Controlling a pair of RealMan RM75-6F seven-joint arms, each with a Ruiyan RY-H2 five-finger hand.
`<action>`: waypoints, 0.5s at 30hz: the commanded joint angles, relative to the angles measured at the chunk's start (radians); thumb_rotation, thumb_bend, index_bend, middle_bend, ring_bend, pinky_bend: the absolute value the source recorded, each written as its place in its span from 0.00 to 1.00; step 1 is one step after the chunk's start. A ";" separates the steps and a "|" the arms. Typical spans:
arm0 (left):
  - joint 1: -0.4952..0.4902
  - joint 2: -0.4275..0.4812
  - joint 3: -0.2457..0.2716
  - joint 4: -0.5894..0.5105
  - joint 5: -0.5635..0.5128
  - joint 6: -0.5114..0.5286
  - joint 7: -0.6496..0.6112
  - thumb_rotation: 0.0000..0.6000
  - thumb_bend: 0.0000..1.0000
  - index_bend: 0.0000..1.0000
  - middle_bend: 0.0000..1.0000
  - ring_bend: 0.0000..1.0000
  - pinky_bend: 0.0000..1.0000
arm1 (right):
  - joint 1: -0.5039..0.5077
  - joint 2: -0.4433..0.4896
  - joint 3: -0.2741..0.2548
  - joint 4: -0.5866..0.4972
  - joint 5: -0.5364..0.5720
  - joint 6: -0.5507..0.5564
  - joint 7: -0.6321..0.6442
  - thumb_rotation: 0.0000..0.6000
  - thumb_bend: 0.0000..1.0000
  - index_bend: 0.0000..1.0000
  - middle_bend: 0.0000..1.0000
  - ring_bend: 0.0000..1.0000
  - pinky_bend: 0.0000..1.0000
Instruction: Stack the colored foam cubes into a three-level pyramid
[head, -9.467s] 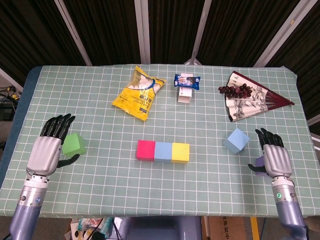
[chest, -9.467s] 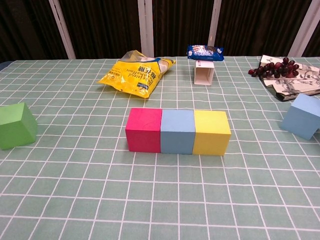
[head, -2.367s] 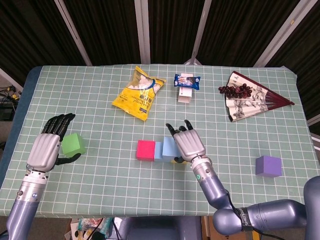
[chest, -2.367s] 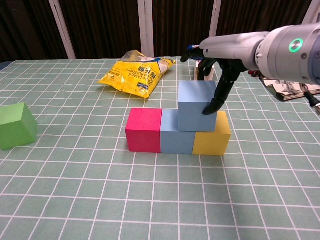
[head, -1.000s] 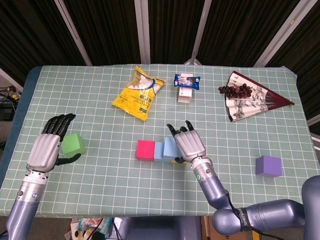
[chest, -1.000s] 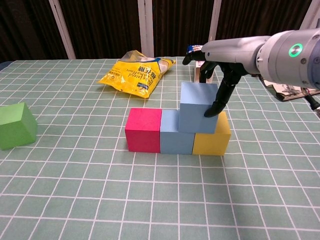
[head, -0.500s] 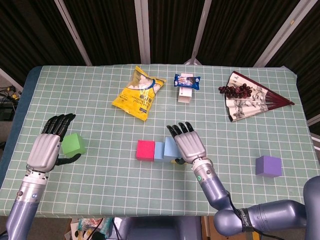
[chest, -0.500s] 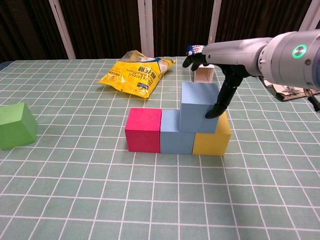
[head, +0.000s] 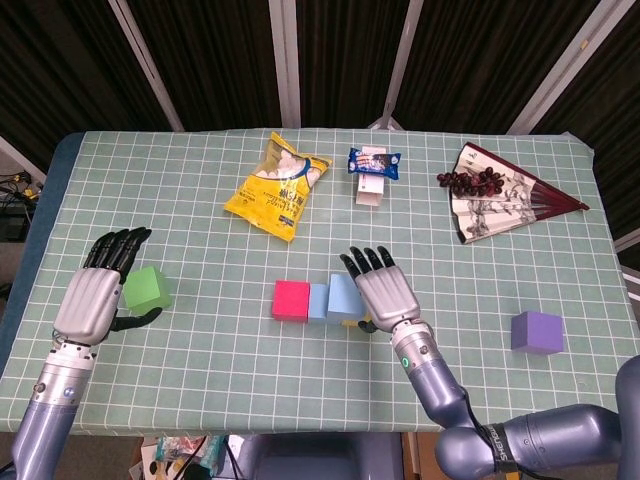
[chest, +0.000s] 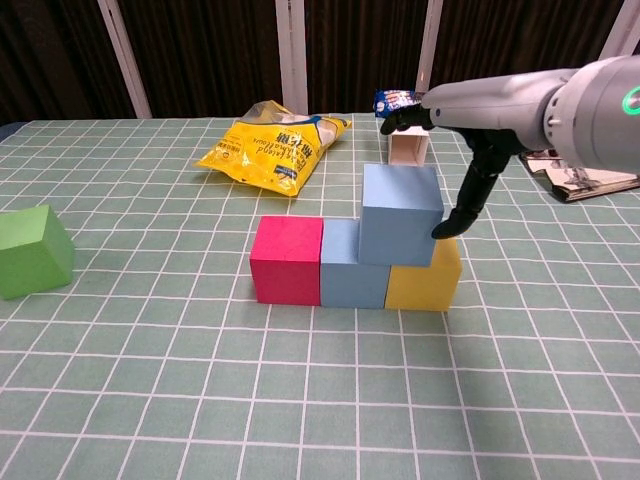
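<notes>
Currently the right hand (head: 384, 293) hovers just right of the stack with fingers (head: 365, 261) extended and spread, holding nothing — in the chest view the thumb tip hangs just off the upper cube's right face, contact can't be told. Base row on the table (head: 200, 350): pink cube (chest: 287, 259), blue cube (chest: 342, 268), yellow cube (chest: 428, 283), touching side to side. A second light blue cube (chest: 401, 214) sits on level two, straddling the blue/yellow seam, slightly rotated against the row. Left hand (head: 92, 296) is at the table's left side, fingers straight and close together, thumb out — the green cube (head: 147, 288) sits in the gap between fingers and thumb; whether it's touched, can't tell, it isn't gripped. Purple cube (head: 536, 331) rests alone at the right, well apart from the stack. Behind: yellow snack bag (head: 279, 187), small cookie packet (head: 373, 163) on a white box (chest: 408, 148), folding fan (head: 505, 204) with a bunch of grapes (head: 472, 180) on it.
</notes>
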 joint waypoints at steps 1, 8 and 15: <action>0.001 0.002 0.001 0.000 0.001 0.000 -0.001 1.00 0.01 0.00 0.07 0.07 0.05 | -0.031 0.038 -0.028 -0.046 -0.020 0.036 -0.001 1.00 0.20 0.00 0.00 0.00 0.00; 0.004 0.004 0.002 0.001 0.006 0.003 -0.004 1.00 0.01 0.00 0.07 0.07 0.05 | -0.154 0.154 -0.140 -0.121 -0.150 0.123 0.049 1.00 0.20 0.00 0.00 0.00 0.00; 0.006 -0.003 0.011 0.008 0.017 0.006 0.013 1.00 0.01 0.00 0.07 0.07 0.05 | -0.325 0.248 -0.266 -0.075 -0.368 0.186 0.205 1.00 0.20 0.00 0.00 0.00 0.00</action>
